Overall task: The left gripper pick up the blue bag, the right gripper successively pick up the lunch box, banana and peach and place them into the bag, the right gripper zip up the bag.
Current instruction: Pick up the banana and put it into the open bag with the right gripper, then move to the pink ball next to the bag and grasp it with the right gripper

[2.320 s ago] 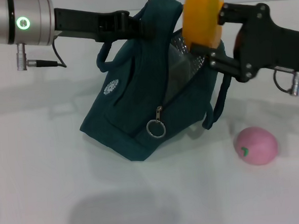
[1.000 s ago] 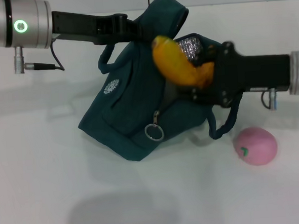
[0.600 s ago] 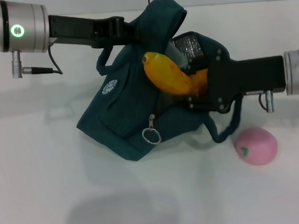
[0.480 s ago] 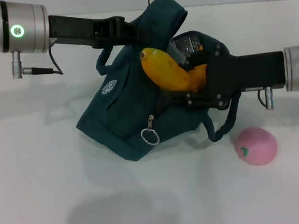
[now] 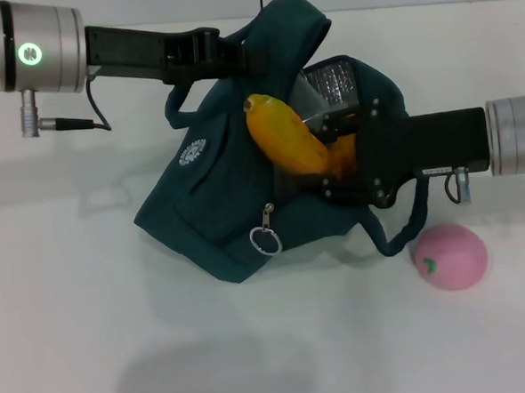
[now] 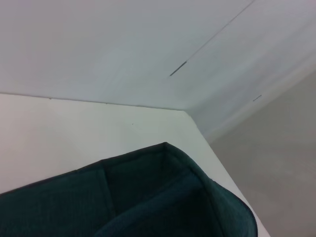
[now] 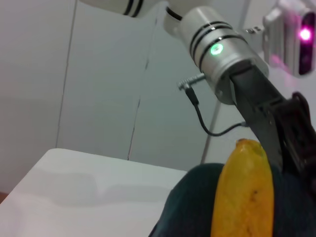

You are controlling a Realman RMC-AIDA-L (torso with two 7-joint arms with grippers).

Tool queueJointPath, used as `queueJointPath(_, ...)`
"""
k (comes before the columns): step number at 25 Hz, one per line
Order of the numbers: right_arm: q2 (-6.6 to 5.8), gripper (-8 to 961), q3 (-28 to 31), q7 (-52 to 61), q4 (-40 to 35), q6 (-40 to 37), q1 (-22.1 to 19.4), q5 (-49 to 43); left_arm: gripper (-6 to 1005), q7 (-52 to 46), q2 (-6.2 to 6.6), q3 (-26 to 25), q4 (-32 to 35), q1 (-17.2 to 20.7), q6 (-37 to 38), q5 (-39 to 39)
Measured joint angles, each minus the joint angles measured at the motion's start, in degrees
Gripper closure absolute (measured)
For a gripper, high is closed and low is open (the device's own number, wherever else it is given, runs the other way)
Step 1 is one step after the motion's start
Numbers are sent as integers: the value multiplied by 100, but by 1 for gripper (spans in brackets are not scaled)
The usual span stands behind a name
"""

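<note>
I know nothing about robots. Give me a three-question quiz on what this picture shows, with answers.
1. True or false: the peach is already inside the blue bag.
2. Which item does the right gripper hold? A lunch box, B banana, C peach.
3. What is the left gripper doing?

Key
1. False. It lies on the table, beside the bag and apart from it, below the right arm.
2. B. The banana is pinched at its lower end and leans over the bag's open mouth, where the silver lining shows.
3. It grips the bag's raised top edge, holding the mouth open.
</note>
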Motion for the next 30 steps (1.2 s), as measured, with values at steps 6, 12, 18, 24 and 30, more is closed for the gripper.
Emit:
queueJointPath(6, -15, 520, 8, 351, 53, -83, -63, 229, 942, 2, 0, 27, 0, -23, 0, -1)
queueJointPath(12, -31, 520, 8, 789, 53, -61, -124, 240, 942, 2, 0, 32, 2, -14, 6, -7)
queueJointPath(18, -38, 520, 97, 970, 55, -46, -271, 289, 942, 2, 0, 33, 4, 4, 8, -72)
queueJointPath(24, -77, 435, 95, 1448, -6, -162, -343, 246, 942, 3, 7, 33, 2, 8, 9, -76)
queueJointPath(30, -173, 332, 275, 1767, -28, -630, -364, 268, 942, 14, 15, 29, 0, 22, 8, -80)
